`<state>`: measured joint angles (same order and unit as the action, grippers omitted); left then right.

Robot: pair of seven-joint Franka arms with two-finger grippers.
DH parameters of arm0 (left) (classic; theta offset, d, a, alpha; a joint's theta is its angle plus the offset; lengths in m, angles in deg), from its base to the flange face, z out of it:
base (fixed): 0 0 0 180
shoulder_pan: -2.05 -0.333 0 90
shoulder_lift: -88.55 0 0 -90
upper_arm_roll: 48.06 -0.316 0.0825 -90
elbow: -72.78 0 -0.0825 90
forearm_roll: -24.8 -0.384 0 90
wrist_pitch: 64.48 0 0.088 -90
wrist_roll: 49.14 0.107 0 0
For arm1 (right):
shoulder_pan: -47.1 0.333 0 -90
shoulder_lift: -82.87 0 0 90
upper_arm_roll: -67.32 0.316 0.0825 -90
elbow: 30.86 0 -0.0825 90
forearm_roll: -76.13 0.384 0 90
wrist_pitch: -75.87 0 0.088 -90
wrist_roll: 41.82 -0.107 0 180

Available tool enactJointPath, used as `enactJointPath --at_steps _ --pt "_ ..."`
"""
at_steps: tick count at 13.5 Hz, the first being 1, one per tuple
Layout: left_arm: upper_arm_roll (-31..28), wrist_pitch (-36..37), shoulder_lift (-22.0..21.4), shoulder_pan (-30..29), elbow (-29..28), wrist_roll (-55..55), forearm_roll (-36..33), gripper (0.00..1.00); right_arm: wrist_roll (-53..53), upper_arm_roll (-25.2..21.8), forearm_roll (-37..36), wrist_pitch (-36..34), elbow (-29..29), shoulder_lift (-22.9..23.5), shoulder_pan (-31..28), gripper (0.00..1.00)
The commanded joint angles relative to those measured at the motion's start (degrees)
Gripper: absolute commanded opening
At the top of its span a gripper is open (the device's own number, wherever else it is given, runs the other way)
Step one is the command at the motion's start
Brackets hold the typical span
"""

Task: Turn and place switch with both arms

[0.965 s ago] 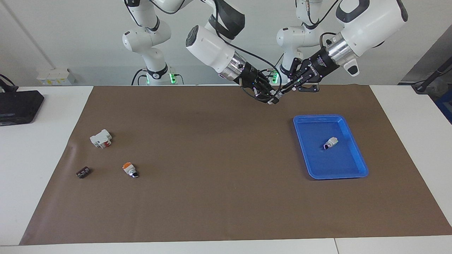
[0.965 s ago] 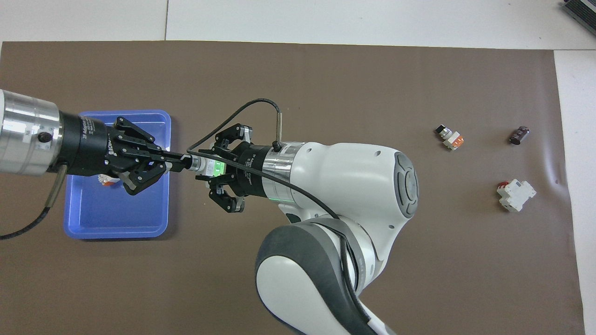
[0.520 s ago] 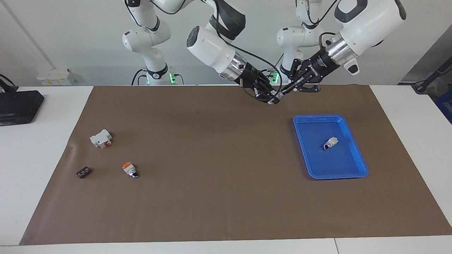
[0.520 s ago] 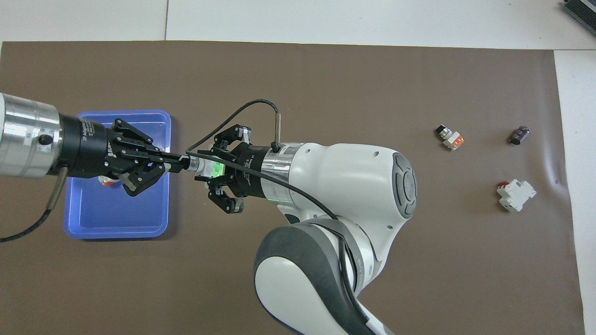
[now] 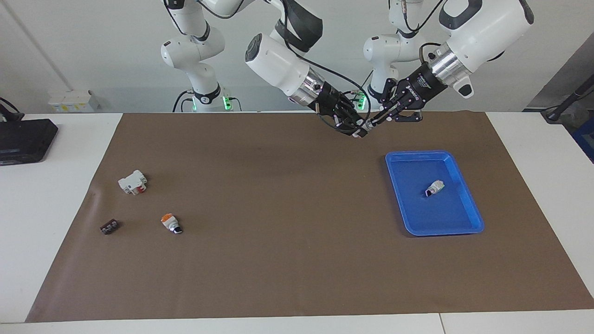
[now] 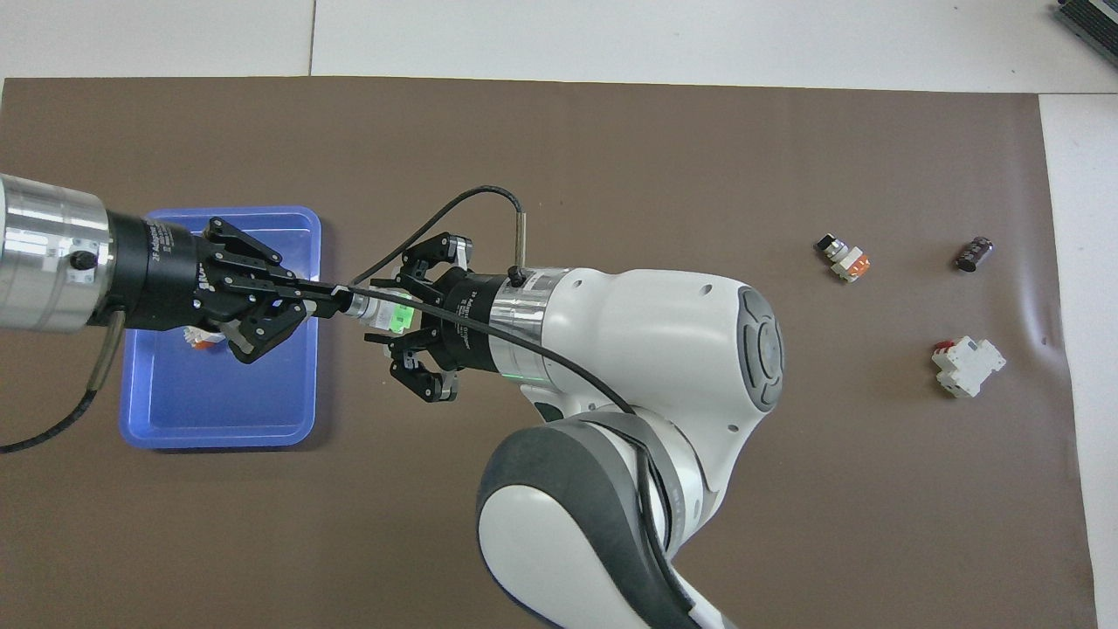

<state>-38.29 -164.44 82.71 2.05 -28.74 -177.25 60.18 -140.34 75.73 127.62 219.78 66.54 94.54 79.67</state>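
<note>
Mid-handover above the mat beside the blue tray [image 5: 468, 192]: my left gripper [image 6: 336, 301] pinches the switch [image 6: 382, 314] by its knob end, my right gripper [image 6: 397, 319] surrounds the body, whether gripping I can't tell, so next it must let go cleanly.

Left arm [image 5: 482, 23] reaching in from its base, wrist angled down, left gripper [image 6: 336, 301] with fingertips pressed together, right arm [image 5: 278, 60] stretched toward it, right gripper [image 6: 384, 314] tip to tip with the left, both raised above the table
</note>
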Motion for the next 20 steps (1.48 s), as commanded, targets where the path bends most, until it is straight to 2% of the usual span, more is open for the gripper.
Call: enactJointPath --at_steps 1,4,6,9,12,14,16,18,20 --pt "-0.64 -4.11 0.48 0.18 -0.70 0.58 -1.63 0.00 0.87 0.55 -3.06 -2.50 1.12 -2.62 -0.23 1.00" --pt "-0.64 -4.11 0.48 0.01 -0.79 2.51 -1.81 0.00 1.05 0.38 -3.42 -4.06 1.39 -3.49 -0.40 1.00" --pt "-0.64 -4.02 0.39 -0.17 -1.14 4.88 -5.21 0.00 1.05 0.38 -5.69 -6.35 1.65 -4.63 -0.84 1.00" --pt "-1.34 -4.28 -1.18 -1.04 -4.37 13.55 -9.88 0.00 1.14 0.20 -14.55 -11.01 2.00 -6.74 -1.02 1.00" --pt "-1.34 -11.90 -5.75 -6.39 -14.37 27.69 -14.11 0.00 5.86 0.20 -28.16 -16.10 2.27 -8.77 -3.03 1.00" --pt "-1.34 -16.83 -7.34 -11.13 -19.14 37.10 -14.20 0.00 15.32 0.20 -34.15 -20.23 2.27 -9.73 -6.36 1.00" --pt "-1.34 -19.13 -7.61 -14.05 -20.64 44.76 -14.55 0.00 29.10 0.20 -37.86 -22.96 2.27 -10.35 -10.93 1.00" --pt "-1.25 -23.86 -7.17 -14.58 -22.83 49.43 -20.76 0.00 40.63 0.12 -42.59 -25.33 2.18 -10.44 -14.63 1.00" --pt "-1.25 -26.25 -5.86 -16.15 -23.37 57.58 -22.20 0.00 49.70 0.20 -50.24 -26.22 2.18 -10.62 -17.18 1.00"
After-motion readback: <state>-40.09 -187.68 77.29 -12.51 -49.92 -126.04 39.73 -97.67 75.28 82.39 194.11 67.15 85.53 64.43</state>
